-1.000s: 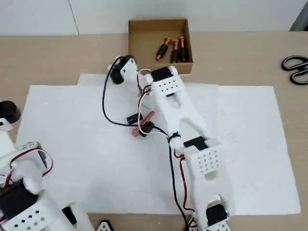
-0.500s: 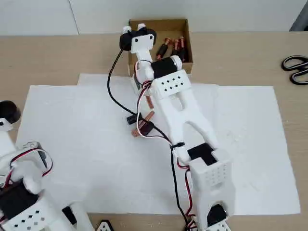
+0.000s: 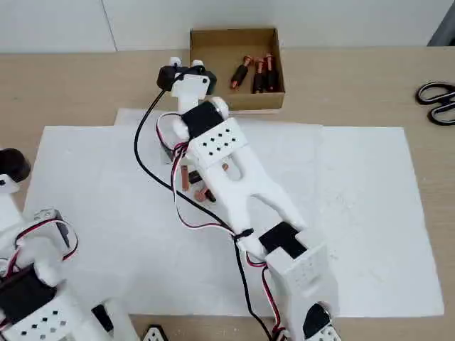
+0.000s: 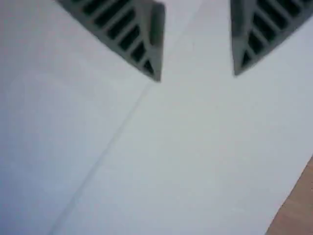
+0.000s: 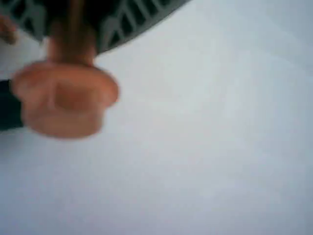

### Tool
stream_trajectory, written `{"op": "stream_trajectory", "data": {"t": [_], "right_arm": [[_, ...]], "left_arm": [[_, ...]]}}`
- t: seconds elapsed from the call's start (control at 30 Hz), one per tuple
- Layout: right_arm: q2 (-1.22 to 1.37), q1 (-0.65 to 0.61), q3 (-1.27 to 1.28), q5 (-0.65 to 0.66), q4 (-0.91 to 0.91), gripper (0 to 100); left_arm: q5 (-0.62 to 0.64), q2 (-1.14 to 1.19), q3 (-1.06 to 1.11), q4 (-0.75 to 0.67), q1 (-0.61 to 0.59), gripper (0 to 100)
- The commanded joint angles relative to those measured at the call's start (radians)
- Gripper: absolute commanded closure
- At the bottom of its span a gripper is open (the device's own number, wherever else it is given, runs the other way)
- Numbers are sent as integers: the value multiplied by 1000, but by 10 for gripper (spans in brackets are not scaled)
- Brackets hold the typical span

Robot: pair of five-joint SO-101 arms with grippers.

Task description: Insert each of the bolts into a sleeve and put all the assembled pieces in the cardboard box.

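While the left gripper (image 4: 196,76) hangs wide, the right gripper (image 5: 73,24) pinches a bolt (image 5: 63,100): stiff, likely slippery, best gripped mid-shank

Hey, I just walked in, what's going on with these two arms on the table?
The right gripper appears to hold a copper bolt in its jaws above the white paper. A few loose parts lie on the paper under that arm. Three assembled pieces already lie in the cardboard box. The left gripper hangs over the paper with its jaws open and empty.
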Motion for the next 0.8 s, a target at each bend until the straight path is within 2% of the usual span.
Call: {"op": "stream_trajectory", "data": {"t": [0.0,0.13,0.4,0.77], "right_arm": [[-16,-18,-43,-124,-51,995],[84,-19,-46,-235,-113,995],[159,-104,-48,-241,-162,995],[269,-111,-48,-282,-314,995]], "left_arm": [[5,-12,-19,-3,6,913],[5,-12,-18,-3,6,913],[5,-12,-18,-3,6,913],[5,-12,-18,-2,6,913]]}}
